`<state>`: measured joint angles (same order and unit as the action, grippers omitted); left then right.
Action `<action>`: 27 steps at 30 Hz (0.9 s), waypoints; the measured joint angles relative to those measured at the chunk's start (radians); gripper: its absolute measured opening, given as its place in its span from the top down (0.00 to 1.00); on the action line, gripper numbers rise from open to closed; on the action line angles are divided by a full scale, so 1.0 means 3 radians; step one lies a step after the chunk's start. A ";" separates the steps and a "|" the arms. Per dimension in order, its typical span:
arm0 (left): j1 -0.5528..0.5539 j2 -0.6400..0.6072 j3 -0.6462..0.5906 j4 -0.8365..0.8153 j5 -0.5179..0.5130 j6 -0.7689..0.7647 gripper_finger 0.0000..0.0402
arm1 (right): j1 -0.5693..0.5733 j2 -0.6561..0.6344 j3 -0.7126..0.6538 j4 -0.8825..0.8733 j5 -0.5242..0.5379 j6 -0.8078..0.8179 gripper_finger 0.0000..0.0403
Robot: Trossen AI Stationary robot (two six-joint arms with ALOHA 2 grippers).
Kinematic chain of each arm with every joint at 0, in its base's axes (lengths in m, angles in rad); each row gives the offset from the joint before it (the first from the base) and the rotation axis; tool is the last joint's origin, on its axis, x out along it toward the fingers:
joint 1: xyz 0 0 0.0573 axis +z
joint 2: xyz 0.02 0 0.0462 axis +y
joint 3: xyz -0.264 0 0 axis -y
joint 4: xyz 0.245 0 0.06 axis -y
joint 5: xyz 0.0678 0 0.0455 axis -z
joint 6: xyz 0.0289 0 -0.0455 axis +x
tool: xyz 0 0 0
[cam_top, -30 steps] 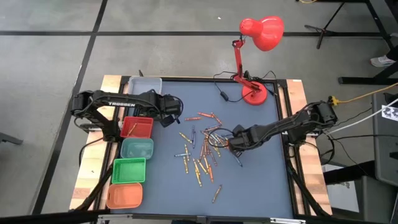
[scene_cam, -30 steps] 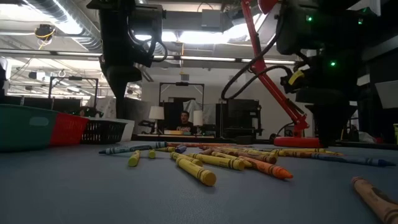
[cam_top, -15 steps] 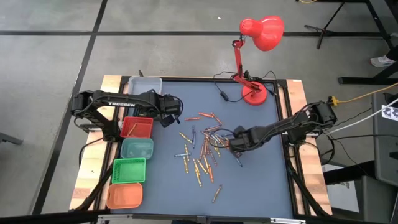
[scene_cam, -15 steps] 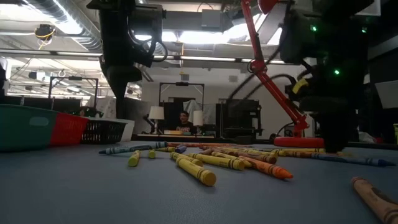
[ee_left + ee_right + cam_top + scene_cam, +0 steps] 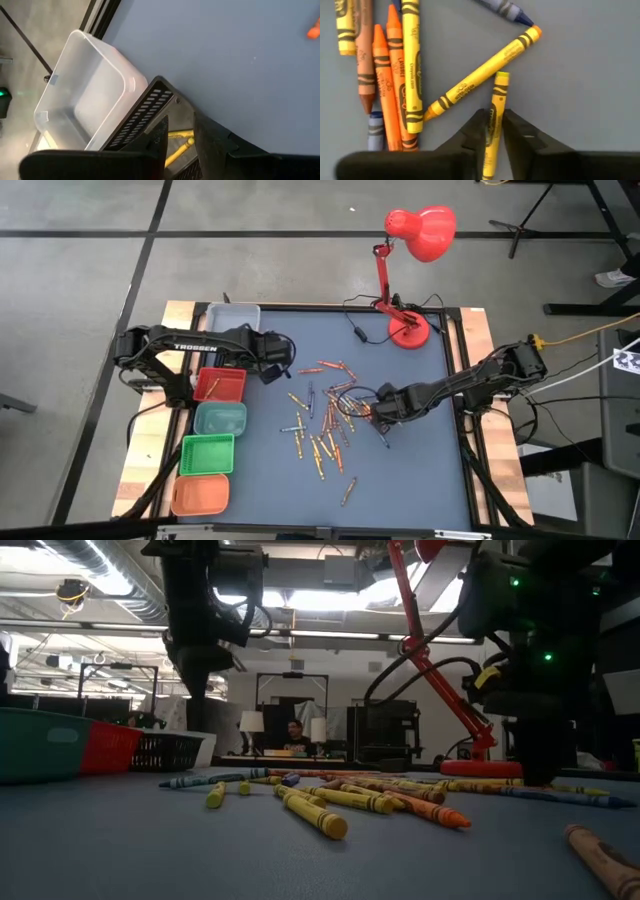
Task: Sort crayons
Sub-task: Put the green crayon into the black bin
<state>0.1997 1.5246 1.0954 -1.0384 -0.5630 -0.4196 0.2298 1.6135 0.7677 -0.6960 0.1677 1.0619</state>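
Crayons (image 5: pixel 325 425) lie scattered on the blue mat in the middle of the table and also show in the low view (image 5: pixel 330 802). My right gripper (image 5: pixel 394 411) is at the pile's right edge, low over the mat, shut on a yellow crayon (image 5: pixel 497 95). My left gripper (image 5: pixel 272 370) hangs at the far left, by the bins, over a black mesh bin (image 5: pixel 142 112). Its fingers stand a narrow gap apart with nothing seen between them. Yellow crayons (image 5: pixel 177 145) lie in the bin below. My right gripper pinches the yellow crayon's two sides (image 5: pixel 493 117) between its two fingers, around the middle of the crayon. The fingers come slanting down from the table's right side. The crayon's free end (image 5: pixel 501 76) points ahead, beside another yellow crayon. I cannot tell whether it is clear of the mat.
A row of bins stands along the left edge: white (image 5: pixel 232 315), red (image 5: pixel 220 384), teal (image 5: pixel 220 418), green (image 5: pixel 208 453) and orange (image 5: pixel 200 495). A red desk lamp (image 5: pixel 408 330) with its cable stands at the far right. The mat's near part is bare.
My right gripper has shifted a little toward the table's right edge at the edge of the pile.
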 joint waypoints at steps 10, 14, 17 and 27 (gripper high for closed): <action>-0.0021 0.0000 0.0000 0.0342 0.0017 0.0010 0.82 | -0.0003 -0.0008 0.0045 -0.0052 0.0053 -0.0440 0.93; -0.0098 0.0000 0.0000 0.0519 0.0038 0.0013 0.82 | -0.0005 -0.0072 0.0147 -0.0103 0.0077 -0.0704 0.94; -0.0150 0.0000 0.0000 0.0698 0.0258 0.0125 0.82 | -0.0006 -0.0169 0.0266 -0.0076 0.0212 -0.0950 0.97; -0.0406 0.0000 0.0000 0.1775 0.1307 0.1203 0.82 | -0.0006 -0.0319 0.0458 0.0740 0.0573 -0.2091 0.94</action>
<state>0.0779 1.5246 1.0954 -0.5060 -0.1710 -0.0586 0.2279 1.5179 0.9051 -0.4741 0.3397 0.4345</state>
